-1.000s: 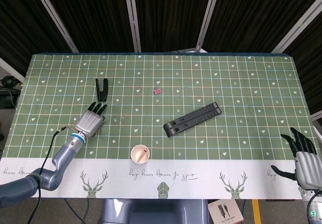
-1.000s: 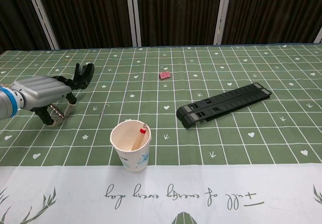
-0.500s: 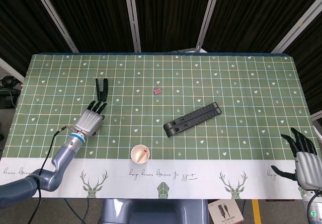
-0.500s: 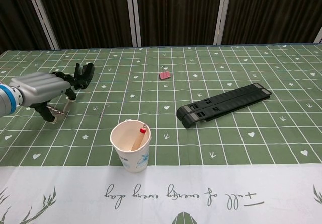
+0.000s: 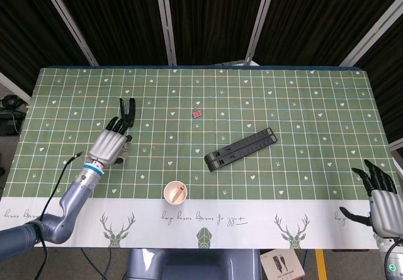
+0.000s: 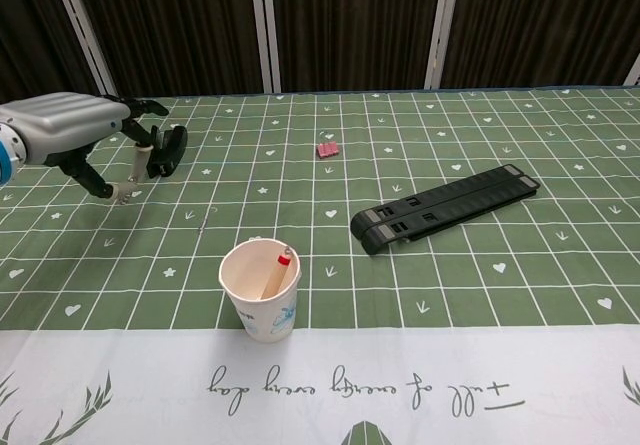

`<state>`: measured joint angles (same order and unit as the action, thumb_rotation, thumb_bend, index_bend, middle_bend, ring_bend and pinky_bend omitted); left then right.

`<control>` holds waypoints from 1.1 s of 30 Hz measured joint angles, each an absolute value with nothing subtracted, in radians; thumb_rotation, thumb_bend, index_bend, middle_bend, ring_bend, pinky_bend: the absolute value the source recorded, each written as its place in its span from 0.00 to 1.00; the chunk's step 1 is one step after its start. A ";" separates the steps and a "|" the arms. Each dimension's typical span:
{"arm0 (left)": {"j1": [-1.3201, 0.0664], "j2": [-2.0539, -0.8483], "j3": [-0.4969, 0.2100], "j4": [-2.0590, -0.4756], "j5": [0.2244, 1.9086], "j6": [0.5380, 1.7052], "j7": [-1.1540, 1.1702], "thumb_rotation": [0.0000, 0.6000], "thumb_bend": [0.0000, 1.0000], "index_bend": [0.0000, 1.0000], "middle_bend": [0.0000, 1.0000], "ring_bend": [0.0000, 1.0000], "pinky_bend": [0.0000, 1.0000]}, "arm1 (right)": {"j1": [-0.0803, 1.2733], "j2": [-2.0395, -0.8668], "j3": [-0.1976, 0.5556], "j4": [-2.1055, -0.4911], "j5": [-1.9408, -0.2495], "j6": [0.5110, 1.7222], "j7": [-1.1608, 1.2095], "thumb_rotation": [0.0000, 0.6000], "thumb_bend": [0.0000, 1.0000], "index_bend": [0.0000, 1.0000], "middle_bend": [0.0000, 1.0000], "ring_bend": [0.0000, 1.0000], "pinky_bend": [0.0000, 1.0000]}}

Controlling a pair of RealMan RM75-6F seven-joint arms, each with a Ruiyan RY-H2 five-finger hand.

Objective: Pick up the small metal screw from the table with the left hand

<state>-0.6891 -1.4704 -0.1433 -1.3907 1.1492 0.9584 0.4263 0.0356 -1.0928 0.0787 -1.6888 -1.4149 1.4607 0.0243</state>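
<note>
My left hand [image 5: 108, 145] hangs above the left part of the green checked table [image 5: 302, 104], close to the black stapler [image 5: 128, 109]. In the chest view the left hand [image 6: 65, 130] is raised off the cloth. Its thumb and a finger pinch a small thin pale piece, the small metal screw [image 6: 127, 191], whose lower end points down. The screw is too small to make out in the head view. My right hand [image 5: 381, 195] stays off the table's near right corner, fingers spread and holding nothing.
A paper cup [image 6: 260, 287] with a red-tipped stick stands near the front edge. A long black folded bar [image 6: 445, 206] lies right of centre. A small pink piece [image 6: 327, 150] lies further back. The stapler [image 6: 165, 150] sits just right of my left hand. A thin dark mark [image 6: 203, 227] shows on the cloth.
My left hand has risen from the cloth and moved away from me toward the stapler, taking the small screw up with it. The right hand has not moved.
</note>
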 measured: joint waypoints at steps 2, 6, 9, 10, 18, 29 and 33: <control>-0.681 -1.472 -0.149 -1.401 1.144 0.977 0.415 1.00 0.42 0.62 0.00 0.00 0.00 | 0.035 -1.093 0.079 -1.689 -1.416 1.462 0.024 1.00 0.05 0.18 0.00 0.00 0.09; -0.671 -1.479 -0.161 -1.411 1.130 0.999 0.397 1.00 0.42 0.61 0.00 0.00 0.00 | 0.035 -1.093 0.079 -1.689 -1.417 1.462 0.023 1.00 0.05 0.18 0.00 0.00 0.09; -0.671 -1.483 -0.167 -1.410 1.123 1.002 0.392 1.00 0.42 0.61 0.00 0.00 0.00 | 0.036 -1.093 0.079 -1.688 -1.416 1.461 0.022 1.00 0.05 0.18 0.00 0.00 0.09; -0.672 -1.485 -0.168 -1.410 1.120 1.002 0.391 1.00 0.42 0.61 0.00 0.00 0.00 | 0.036 -1.093 0.079 -1.688 -1.416 1.461 0.022 1.00 0.05 0.18 0.00 0.00 0.09; -0.685 -1.515 -0.181 -1.429 1.099 1.006 0.395 1.00 0.42 0.62 0.00 0.00 0.00 | 0.037 -1.093 0.079 -1.690 -1.414 1.459 0.021 1.00 0.05 0.18 0.00 0.00 0.09; -0.699 -1.575 -0.190 -1.445 1.077 1.022 0.408 1.00 0.42 0.62 0.00 0.00 0.00 | 0.040 -1.091 0.082 -1.690 -1.409 1.452 0.026 1.00 0.05 0.18 0.00 0.00 0.09; -0.710 -1.598 -0.197 -1.432 1.065 1.021 0.415 1.00 0.42 0.62 0.00 0.00 0.00 | 0.042 -1.091 0.082 -1.690 -1.409 1.448 0.026 1.00 0.05 0.18 0.00 0.00 0.09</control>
